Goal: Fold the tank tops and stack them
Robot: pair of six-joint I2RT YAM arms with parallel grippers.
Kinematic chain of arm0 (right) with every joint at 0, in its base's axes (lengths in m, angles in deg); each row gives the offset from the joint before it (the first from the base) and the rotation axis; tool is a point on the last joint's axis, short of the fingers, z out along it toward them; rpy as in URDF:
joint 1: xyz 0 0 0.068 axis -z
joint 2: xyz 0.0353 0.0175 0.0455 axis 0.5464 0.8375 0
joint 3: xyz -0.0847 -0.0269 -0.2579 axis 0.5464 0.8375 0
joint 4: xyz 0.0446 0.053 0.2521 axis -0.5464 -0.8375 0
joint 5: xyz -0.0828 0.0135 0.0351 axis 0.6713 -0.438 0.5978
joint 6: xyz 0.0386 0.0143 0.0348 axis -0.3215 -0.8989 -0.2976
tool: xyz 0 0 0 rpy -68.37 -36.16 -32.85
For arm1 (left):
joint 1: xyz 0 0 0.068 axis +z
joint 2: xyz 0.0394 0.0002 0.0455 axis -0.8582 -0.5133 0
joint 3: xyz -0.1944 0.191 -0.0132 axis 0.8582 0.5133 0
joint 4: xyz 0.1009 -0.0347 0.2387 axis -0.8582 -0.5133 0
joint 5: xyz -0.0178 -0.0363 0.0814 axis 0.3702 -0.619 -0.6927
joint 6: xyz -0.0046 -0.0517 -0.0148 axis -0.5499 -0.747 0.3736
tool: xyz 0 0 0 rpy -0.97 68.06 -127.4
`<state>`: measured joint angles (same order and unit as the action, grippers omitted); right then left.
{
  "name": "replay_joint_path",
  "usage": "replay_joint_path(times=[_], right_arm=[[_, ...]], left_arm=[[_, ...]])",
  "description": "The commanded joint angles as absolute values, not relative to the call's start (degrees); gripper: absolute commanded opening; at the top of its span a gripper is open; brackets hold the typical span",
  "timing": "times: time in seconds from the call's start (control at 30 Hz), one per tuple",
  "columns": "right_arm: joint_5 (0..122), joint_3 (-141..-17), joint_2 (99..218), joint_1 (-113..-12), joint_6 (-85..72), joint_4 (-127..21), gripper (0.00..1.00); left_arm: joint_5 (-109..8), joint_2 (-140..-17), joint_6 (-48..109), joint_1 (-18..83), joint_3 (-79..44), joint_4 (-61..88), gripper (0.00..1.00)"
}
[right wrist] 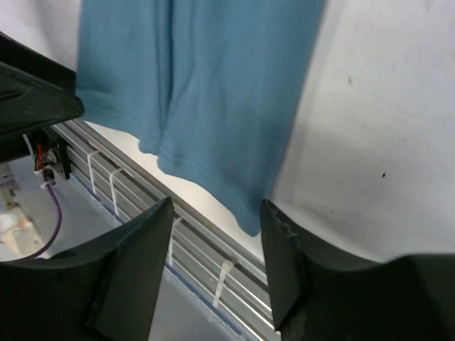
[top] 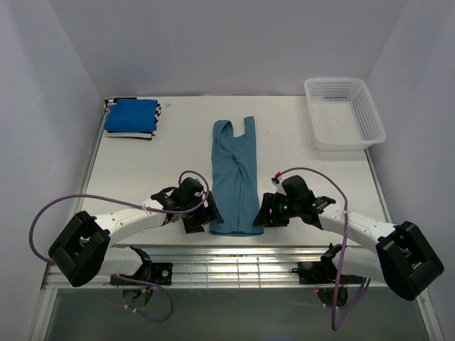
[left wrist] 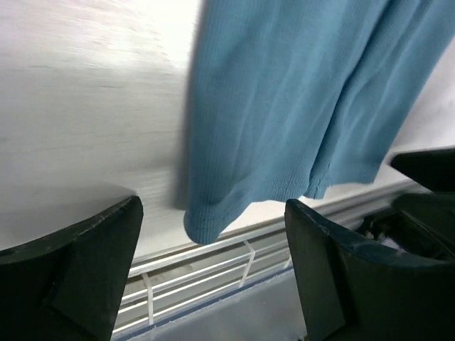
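The muted teal tank top (top: 234,177) lies in the middle of the table as a long narrow strip, straps at the far end. A bright blue tank top (top: 131,114) sits folded on the striped one (top: 158,112) at the back left. My left gripper (top: 197,223) is at the teal top's near left corner and my right gripper (top: 264,213) at its near right corner. In the left wrist view the gripper (left wrist: 213,273) is open, the hem corner (left wrist: 206,220) just beyond the gap. The right gripper (right wrist: 217,277) is open too, the other hem corner (right wrist: 249,217) just past its fingertips. Neither holds cloth.
A white mesh basket (top: 343,112) stands at the back right. The table's near edge with its metal rails (top: 234,266) runs right below the teal top's hem. White walls close in the table on three sides.
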<state>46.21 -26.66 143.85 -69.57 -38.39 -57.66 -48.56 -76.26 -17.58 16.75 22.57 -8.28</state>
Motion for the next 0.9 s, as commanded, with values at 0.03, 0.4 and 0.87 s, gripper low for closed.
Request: replay_joint_path(times=[0.03,0.4,0.87], right_arm=[[55.5,-41.1,141.9,-69.5,-30.7,-68.4,0.61],[61.8,-71.7,164.4,-63.0,-24.4,-69.2,0.90],[62.1,-117.7,205.6,-59.8,-12.9,-78.7,0.96]], left_arm=[[-57.1,-73.1,-15.3,16.4,15.0,-22.6,0.96],[-50.6,-77.2,-6.7,15.3,7.6,-12.1,0.98],[-43.9,-89.6,-1.6,14.6,12.3,0.1,0.98]])
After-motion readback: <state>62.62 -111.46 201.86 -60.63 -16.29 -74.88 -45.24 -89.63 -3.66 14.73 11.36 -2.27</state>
